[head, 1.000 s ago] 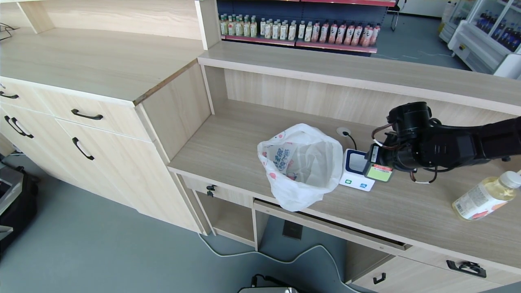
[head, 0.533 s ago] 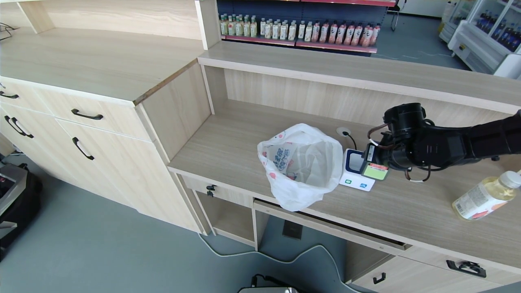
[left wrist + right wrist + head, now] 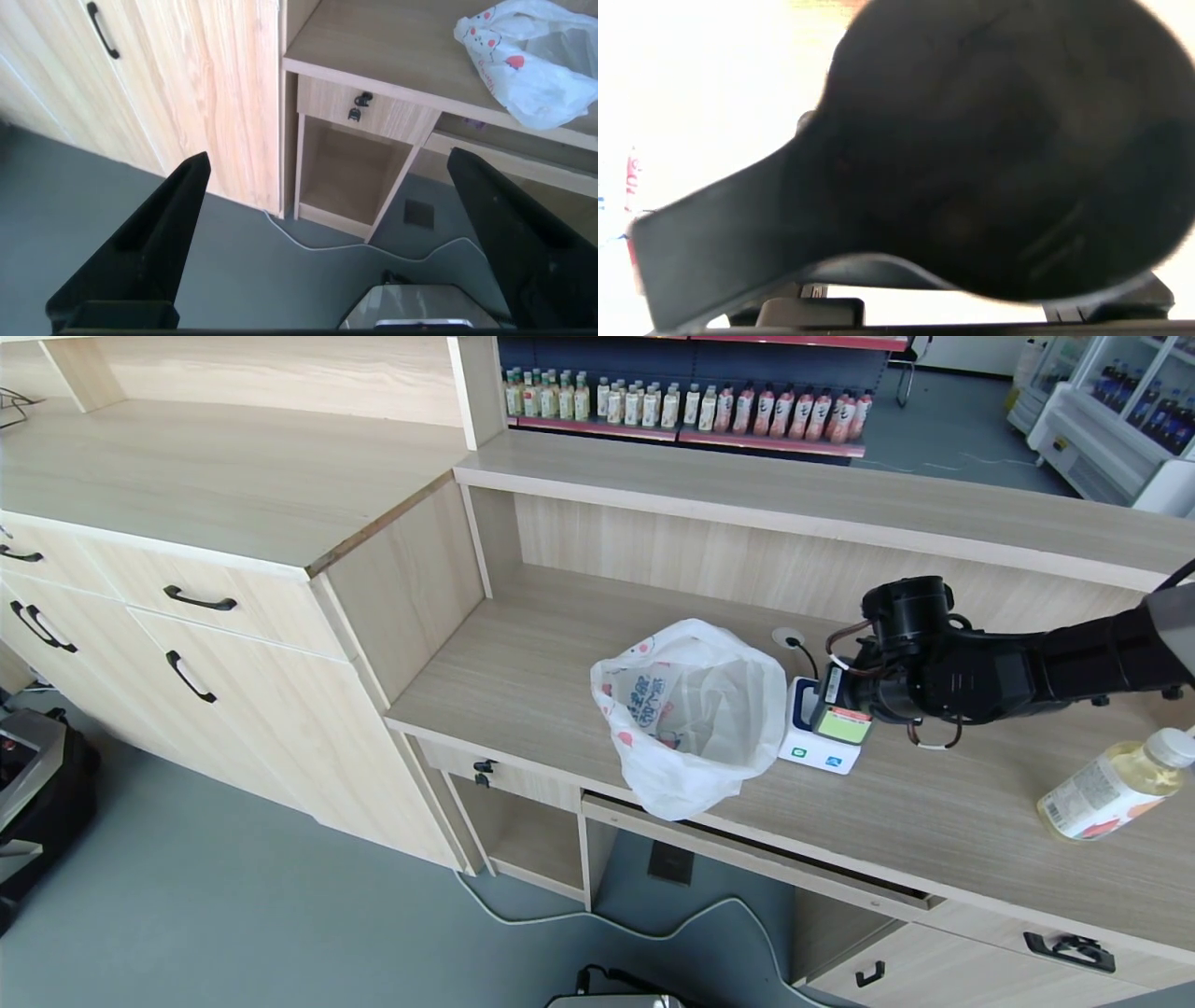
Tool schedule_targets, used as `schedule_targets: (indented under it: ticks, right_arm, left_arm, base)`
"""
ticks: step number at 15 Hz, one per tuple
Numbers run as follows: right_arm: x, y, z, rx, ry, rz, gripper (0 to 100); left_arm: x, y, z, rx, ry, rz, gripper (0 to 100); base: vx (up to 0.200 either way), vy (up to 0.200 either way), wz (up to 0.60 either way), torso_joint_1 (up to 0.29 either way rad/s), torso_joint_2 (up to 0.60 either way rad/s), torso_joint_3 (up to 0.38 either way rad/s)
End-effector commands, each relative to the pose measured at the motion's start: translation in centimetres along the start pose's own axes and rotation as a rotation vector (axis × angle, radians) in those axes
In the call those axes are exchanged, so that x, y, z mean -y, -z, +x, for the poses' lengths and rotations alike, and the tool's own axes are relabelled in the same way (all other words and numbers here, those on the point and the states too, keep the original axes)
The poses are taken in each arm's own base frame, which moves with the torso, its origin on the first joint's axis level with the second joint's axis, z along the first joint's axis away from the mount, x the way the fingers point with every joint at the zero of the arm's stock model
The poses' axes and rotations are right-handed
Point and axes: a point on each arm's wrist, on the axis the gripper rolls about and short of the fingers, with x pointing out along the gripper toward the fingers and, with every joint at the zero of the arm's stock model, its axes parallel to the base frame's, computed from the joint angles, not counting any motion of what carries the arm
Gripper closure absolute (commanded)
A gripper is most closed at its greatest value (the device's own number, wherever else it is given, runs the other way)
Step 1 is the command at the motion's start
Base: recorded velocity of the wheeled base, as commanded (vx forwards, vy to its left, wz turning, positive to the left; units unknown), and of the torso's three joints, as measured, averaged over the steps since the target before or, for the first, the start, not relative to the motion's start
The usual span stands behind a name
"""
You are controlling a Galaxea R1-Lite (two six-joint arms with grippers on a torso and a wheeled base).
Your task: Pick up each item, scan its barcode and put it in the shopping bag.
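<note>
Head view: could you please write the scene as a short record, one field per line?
shopping bag: open, on the counter
scanner: on the counter, beside the bag
right gripper: shut on green-labelled item, over the scanner
bottle: lying on the counter, to the right, untouched
left gripper: open, empty, away from the bag

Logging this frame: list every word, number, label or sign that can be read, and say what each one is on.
No text here can be read with certainty.
On the shopping bag: blue characters and red marks, too small to read.
On the scanner: green and blue square icons, no legible words.
On the held item: green label and red strip, print too small.
On the bottle: label print blurred.
On the shelf bottles: labels too small.
</note>
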Motion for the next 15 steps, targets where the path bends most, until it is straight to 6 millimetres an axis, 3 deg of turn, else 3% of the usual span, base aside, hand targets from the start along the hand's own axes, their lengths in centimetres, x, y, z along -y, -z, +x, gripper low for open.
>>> schedule_targets:
  ticks: [1, 12, 13, 15]
  right_arm:
    - [-0.3, 0.4, 0.6, -0.002, -0.005, -0.003, 100]
    - [-1.0, 1.0, 1.6, -0.005, -0.013, -0.011, 100]
    - [-0.9, 0.8, 1.3, 0.001, -0.015, -0.009, 100]
    - [-0.7, -0.8, -1.3, 0.048, -0.032, -0.005, 100]
  left_arm:
    - [0.0, 0.0, 0.0, 0.001, 0.000, -0.001, 0]
    - [0.0, 0.0, 0.0, 0.001, 0.000, -0.001, 0]
    - [0.0, 0.0, 0.0, 0.001, 0.000, -0.001, 0]
    - [0.0, 0.0, 0.0, 0.001, 0.000, -0.001, 0]
  base:
    - [0.000, 0.000, 0.00, 0.000, 0.00, 0.000]
    - [0.000, 0.000, 0.00, 0.000, 0.00, 0.000]
    - [0.000, 0.000, 0.00, 0.000, 0.00, 0.000]
    - [0.000, 0.000, 0.00, 0.000, 0.00, 0.000]
